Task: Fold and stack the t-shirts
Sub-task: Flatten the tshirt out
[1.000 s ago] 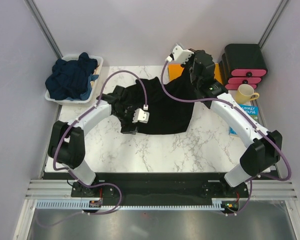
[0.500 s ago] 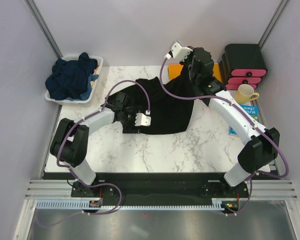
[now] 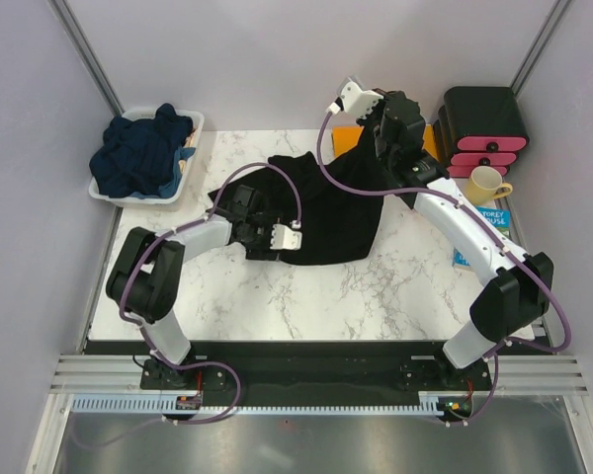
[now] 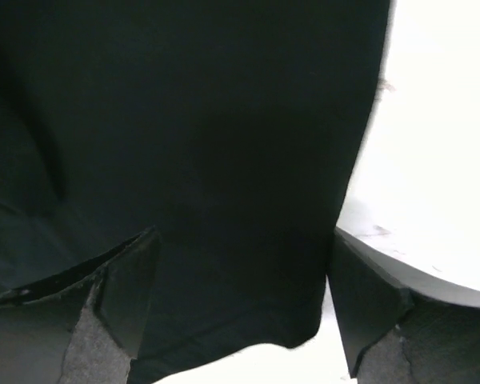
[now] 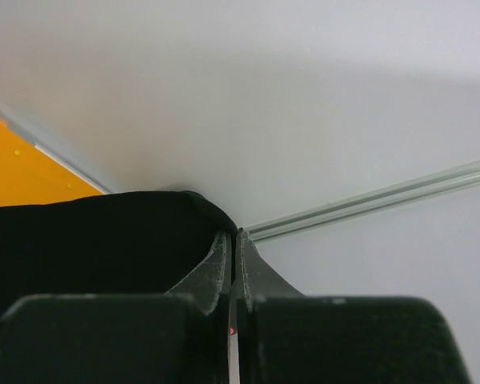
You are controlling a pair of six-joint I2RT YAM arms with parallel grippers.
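Black t-shirt [image 3: 326, 212] lies across the table's [image 3: 376, 296] far middle. My right gripper [image 5: 234, 240] pinches its raised far edge, and I see my left gripper [image 4: 242, 248] spread wide over its left side.

Top view: high overhead, looking down on table [image 3: 395, 296]. Wrist views: very close; all three share black t-shirt [image 3: 336, 227].

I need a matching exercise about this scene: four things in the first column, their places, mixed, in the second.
1. plain black cloth t-shirt
2. pile of navy blue cloth t-shirts
3. yellow ceramic mug
4. flat orange rectangular sheet

A. in the white plastic bin
B. beside the black box with pink drawers
C. at the far edge of the white marble table
D. lying across the table's middle

Pairs: 1-D, 2-A, 3-B, 4-C
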